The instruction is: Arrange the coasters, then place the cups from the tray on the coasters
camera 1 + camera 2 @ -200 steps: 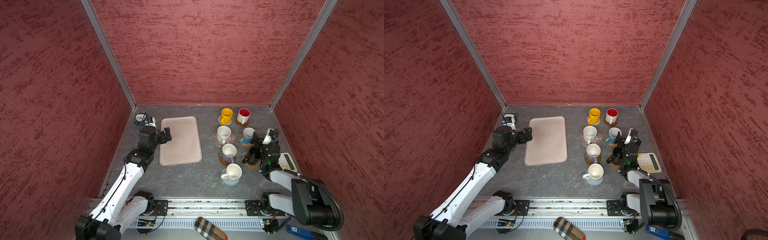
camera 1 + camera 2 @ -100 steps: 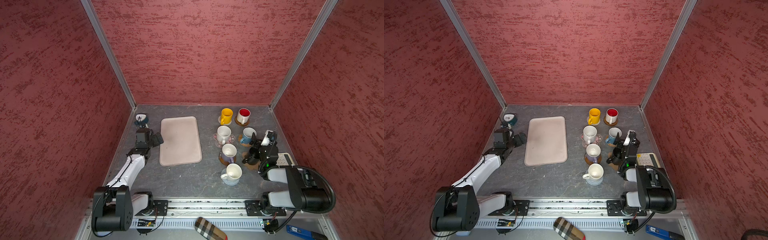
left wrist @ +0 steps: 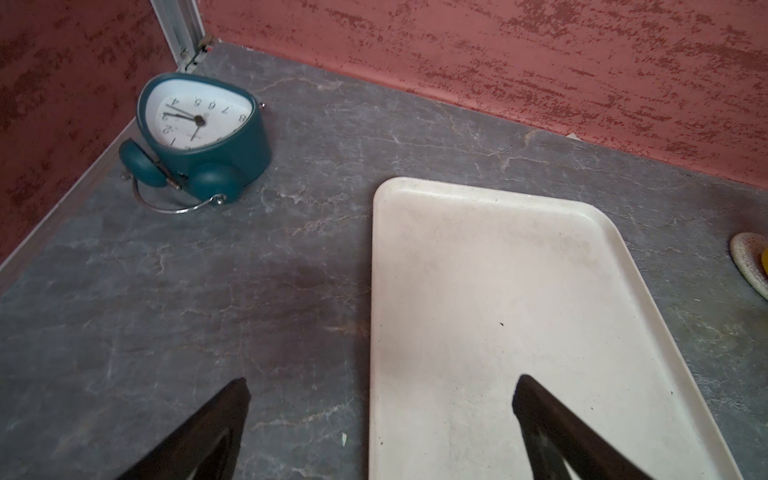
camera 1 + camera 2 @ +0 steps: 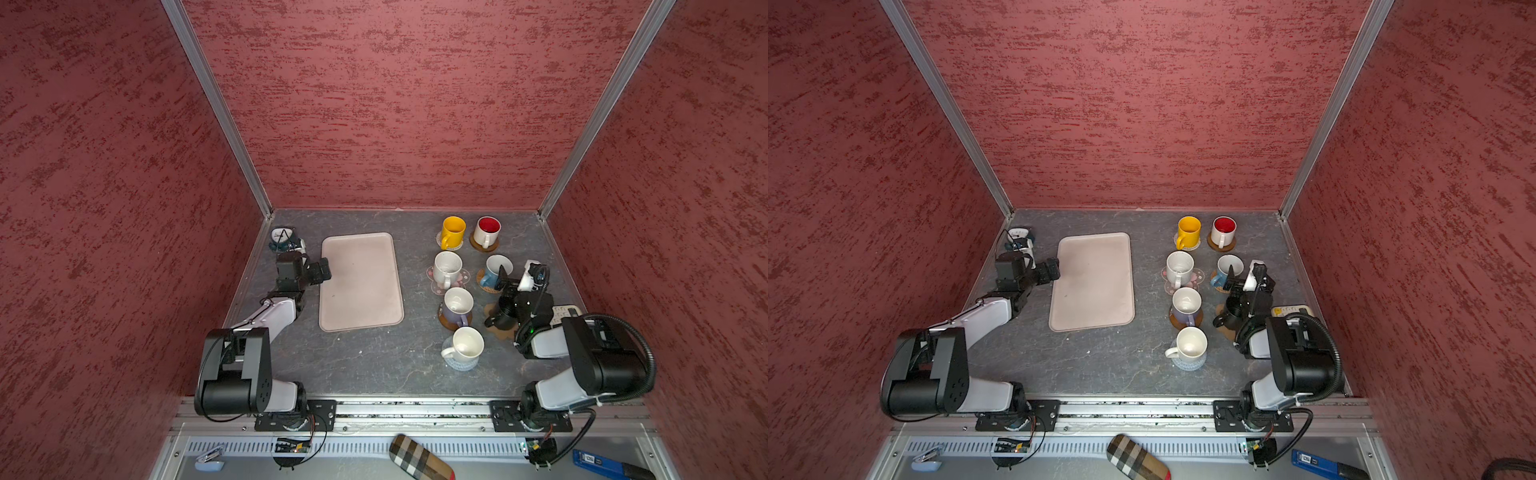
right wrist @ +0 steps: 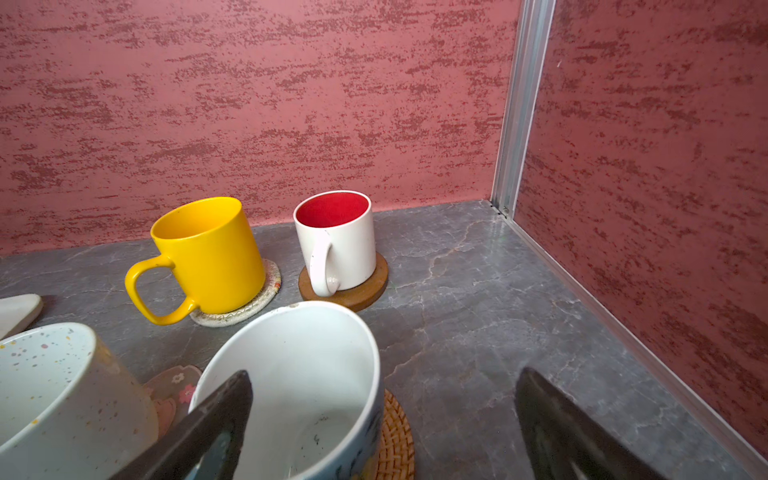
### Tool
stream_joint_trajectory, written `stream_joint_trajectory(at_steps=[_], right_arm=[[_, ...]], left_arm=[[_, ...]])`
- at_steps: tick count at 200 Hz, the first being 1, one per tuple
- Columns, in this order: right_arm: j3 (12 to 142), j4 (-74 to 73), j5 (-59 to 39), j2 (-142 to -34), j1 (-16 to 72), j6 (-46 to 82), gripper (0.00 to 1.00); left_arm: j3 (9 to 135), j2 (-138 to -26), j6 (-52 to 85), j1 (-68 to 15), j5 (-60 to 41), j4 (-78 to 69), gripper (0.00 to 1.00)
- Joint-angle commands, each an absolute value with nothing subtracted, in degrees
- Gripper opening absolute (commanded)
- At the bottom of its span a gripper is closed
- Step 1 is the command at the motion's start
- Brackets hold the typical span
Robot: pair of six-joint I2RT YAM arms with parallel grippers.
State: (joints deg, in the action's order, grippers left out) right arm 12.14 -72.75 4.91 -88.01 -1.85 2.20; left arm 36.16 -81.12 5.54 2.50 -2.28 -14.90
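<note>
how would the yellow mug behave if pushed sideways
The yellow mug looks like rigid glazed ceramic, so probably slick and chip-prone. It stands upright on a woven coaster, so a push may drag the coaster or tip it rather than roll it.

The tray point(image 4: 360, 282) lies left of the table's point(image 4: 374, 365) middle. The alarm clock point(image 4: 282, 240) sits at its ten o'clock, in the far left corner. At the tray's three o'clock the cups point(image 4: 447, 268) stand on coasters point(image 4: 484, 248), four in one column, three beside it. Past them lies the calculator point(image 4: 563, 311).

Both top views high, looking down, left wrist view near tray point(image 3: 478, 291), right wrist view near cups point(image 5: 208, 257)
</note>
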Motion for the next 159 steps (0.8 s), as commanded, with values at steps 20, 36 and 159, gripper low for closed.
stream_joint_trajectory(at_steps=[20,36,159], right_arm=[[11.79,-74.65,1.95,-88.88,-2.18,0.26,0.99],[11.87,-74.59,1.35,-88.95,-2.17,0.0,0.99],[12.52,-73.48,3.08,-88.99,-2.13,0.54,0.99]], left_arm=[[31.54,-82.32,2.14,4.1,-6.01,-26.79,1.0],[30.92,-83.25,1.6,4.55,-7.53,-30.14,0.99],[30.61,-86.76,-0.13,4.94,-11.84,-34.4,1.0]])
